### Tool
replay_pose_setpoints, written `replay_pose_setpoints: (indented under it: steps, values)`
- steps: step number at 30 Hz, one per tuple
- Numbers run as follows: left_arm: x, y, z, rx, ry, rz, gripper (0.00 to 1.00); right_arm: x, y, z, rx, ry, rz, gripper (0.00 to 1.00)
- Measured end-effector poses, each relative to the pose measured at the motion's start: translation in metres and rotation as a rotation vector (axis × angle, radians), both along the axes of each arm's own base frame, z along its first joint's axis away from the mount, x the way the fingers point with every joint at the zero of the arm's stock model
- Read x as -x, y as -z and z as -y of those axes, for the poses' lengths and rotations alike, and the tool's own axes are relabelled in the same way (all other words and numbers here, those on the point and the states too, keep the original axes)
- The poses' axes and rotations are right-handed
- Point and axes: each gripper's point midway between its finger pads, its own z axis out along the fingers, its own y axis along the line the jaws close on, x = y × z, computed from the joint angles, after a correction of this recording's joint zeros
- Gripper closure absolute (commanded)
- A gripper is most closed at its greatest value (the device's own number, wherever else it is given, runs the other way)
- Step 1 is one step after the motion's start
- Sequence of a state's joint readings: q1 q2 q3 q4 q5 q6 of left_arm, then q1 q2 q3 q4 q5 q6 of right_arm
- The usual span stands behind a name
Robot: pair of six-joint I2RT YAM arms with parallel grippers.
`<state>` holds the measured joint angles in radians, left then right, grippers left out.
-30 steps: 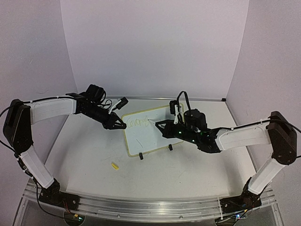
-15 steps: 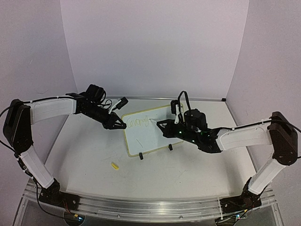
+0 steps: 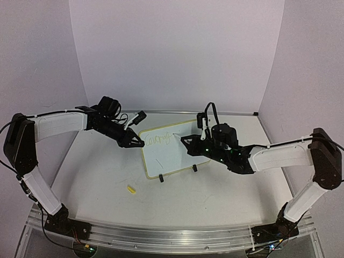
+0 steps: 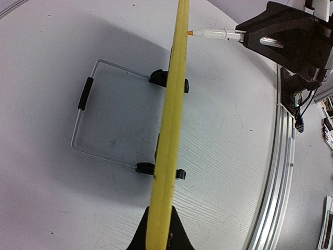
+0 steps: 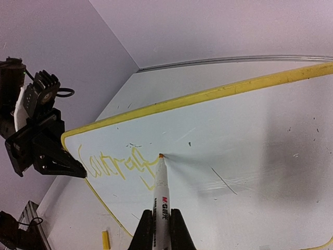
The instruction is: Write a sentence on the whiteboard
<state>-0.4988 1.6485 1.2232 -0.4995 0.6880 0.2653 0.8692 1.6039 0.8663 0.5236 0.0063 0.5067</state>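
At the left of the overhead frame, the left arm reaches across the tabletop (image 3: 97, 177), and the left gripper (image 3: 137, 143) is clamped on the upper left corner of the whiteboard (image 3: 172, 158). In the left wrist view the board shows edge-on as a yellow strip running up the middle of the frame. The black fingers (image 4: 182, 242) pinch it from both sides at the bottom edge. Left of that strip, a wire stand (image 4: 86, 94) lies on the tabletop behind the board, joined to two black clip feet (image 4: 157, 78).

Toward the lower middle of the overhead frame, a small yellow piece (image 3: 130, 188) lies alone, well apart from the board.

At the centre, the whiteboard stands tilted back on its feet. The sentence (image 3: 157, 139) is pale yellow cursive across the board's upper left; the letters are too faint to read.

Right of the writing, the right gripper (image 3: 183, 140) is shut around a white marker (image 5: 161, 195). The marker's tip touches the board face at the end of the written line, and the right arm stretches in from the right edge.
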Motion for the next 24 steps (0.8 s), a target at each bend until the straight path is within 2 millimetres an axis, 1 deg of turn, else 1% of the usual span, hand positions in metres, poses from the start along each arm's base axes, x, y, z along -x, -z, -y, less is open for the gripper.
replay_pose_setpoints:
  steps: [6, 16, 24]
  values:
    - [0.000, 0.000, 0.000, 0.000, 0.000, 0.000, 1.00, -0.002, -0.006, -0.004, -0.005, -0.010, 0.008, 1.00]
    - [0.000, 0.000, 0.000, 0.000, -0.003, -0.002, 1.00, 0.001, 0.001, -0.012, -0.002, -0.048, -0.010, 1.00]
    - [0.000, 0.000, 0.000, 0.000, -0.003, -0.002, 1.00, 0.002, 0.002, -0.012, -0.006, -0.050, -0.015, 1.00]
